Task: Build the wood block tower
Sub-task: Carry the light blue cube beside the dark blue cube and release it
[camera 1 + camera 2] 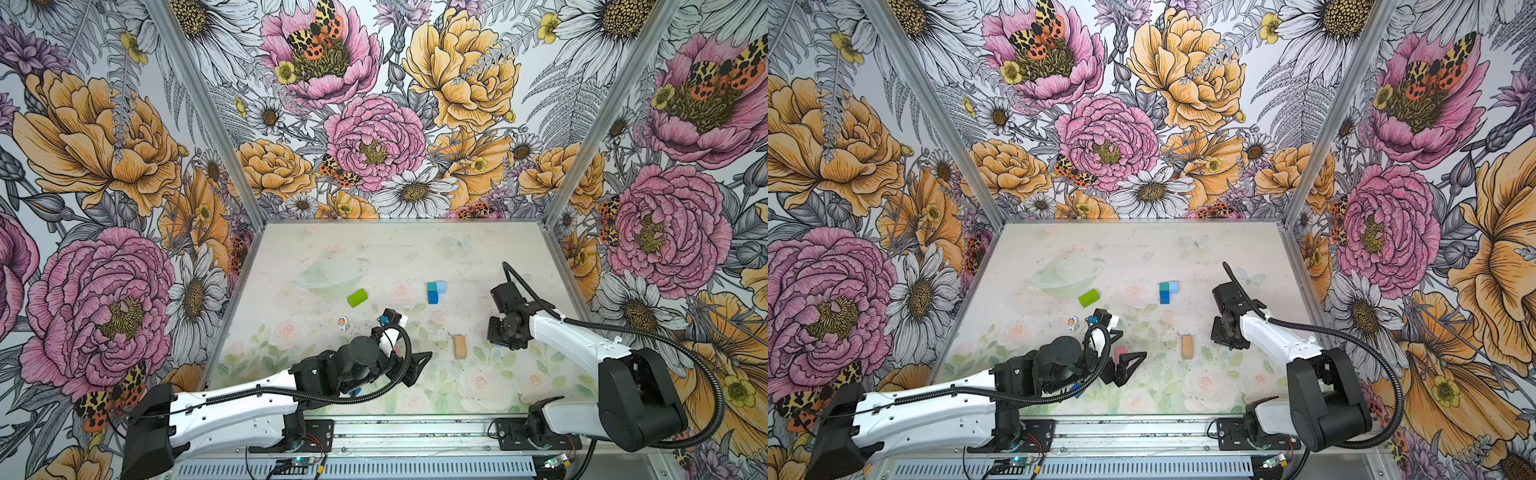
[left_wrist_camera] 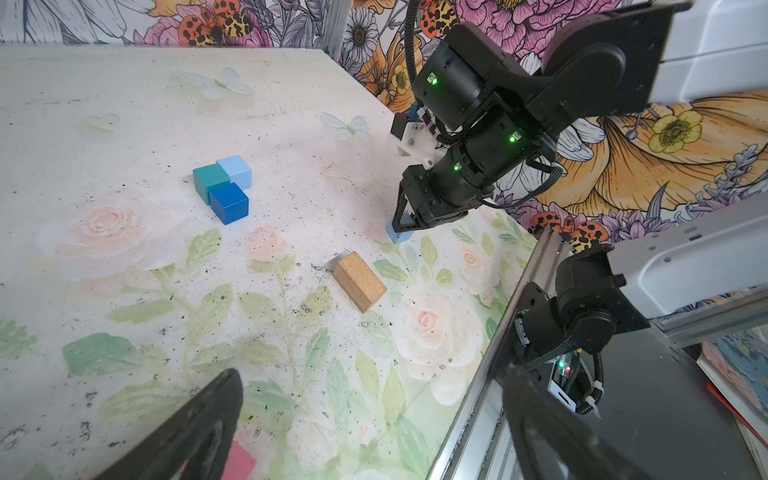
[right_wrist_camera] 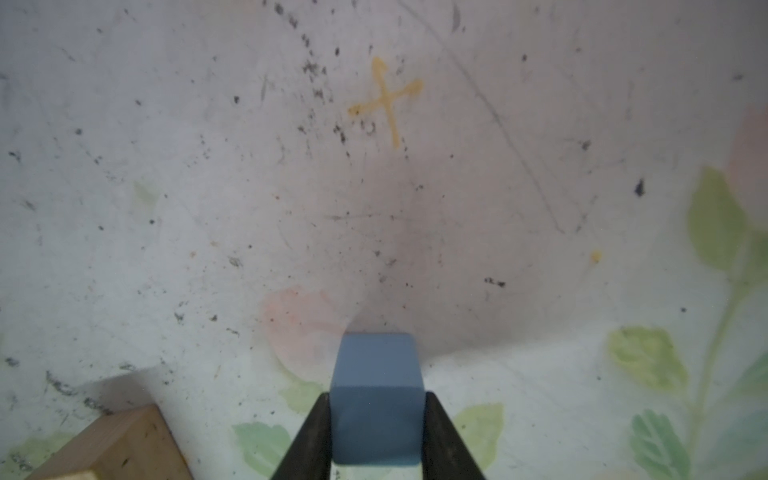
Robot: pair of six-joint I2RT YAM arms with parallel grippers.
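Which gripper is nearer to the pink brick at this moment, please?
Left. The open left gripper is well above the pink brick, which lies on the table. The right gripper, shut on a light blue cube, is far off beyond the tan brick.

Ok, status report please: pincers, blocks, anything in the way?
Right pincer shut on light blue cube, at table level. Left pincer open, empty, well above pink brick. Three-cube cluster stands apart. Tan brick close beside held cube.
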